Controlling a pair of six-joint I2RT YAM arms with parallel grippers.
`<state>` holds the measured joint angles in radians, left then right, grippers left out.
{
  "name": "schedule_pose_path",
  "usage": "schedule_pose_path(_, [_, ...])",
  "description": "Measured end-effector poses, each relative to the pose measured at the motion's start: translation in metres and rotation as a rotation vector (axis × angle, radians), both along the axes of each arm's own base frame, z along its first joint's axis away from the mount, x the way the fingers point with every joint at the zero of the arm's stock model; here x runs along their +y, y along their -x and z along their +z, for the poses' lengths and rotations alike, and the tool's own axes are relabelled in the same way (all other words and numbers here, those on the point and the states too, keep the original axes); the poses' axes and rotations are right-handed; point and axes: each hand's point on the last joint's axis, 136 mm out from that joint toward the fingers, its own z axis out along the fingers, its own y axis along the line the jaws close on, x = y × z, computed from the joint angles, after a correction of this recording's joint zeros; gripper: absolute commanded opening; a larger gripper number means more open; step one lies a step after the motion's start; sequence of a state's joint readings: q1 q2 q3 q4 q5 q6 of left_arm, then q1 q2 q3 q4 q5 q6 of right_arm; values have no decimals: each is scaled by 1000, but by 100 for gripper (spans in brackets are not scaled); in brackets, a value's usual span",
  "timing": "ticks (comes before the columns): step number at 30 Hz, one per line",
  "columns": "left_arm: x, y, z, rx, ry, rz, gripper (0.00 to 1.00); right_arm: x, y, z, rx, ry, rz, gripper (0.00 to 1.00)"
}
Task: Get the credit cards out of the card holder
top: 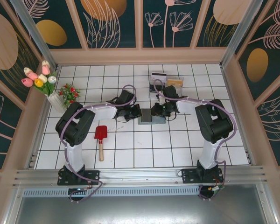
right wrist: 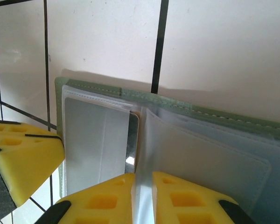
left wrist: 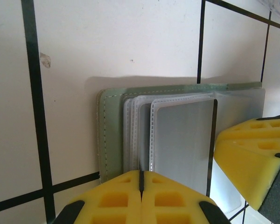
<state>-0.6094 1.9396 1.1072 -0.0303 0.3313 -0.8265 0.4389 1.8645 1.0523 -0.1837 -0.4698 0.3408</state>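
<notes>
Our left gripper (left wrist: pixel 141 176) is closed and right gripper (right wrist: pixel 143 177) is part open around a floppy, slick sleeve (right wrist: pixel 186 154) of the card holder (top: pixel 150 118), open mid-worktop; we'd take the stiff credit card (right wrist: pixel 133 140) by its exposed edge.

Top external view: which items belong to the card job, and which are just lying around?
Job: card holder, dark card, tan-gold card, left gripper, right gripper.
Lying about: red shovel, tulip vase, red-flowered plant.
</notes>
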Motion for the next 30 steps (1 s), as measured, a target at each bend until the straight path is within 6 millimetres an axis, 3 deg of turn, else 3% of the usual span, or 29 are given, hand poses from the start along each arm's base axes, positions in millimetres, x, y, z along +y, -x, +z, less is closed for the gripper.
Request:
schedule_pose_path(15, [0, -3, 0, -14, -19, -19, 5, 8, 2, 9, 6, -88, 47, 20])
schedule_pose_path(21, [1, -4, 1, -25, -29, -21, 5, 7, 2, 3, 13, -91, 45, 20])
schedule_pose_path(30, [-5, -6, 15, -49, 10, -33, 5, 7, 2, 0, 20, -93, 31, 21])
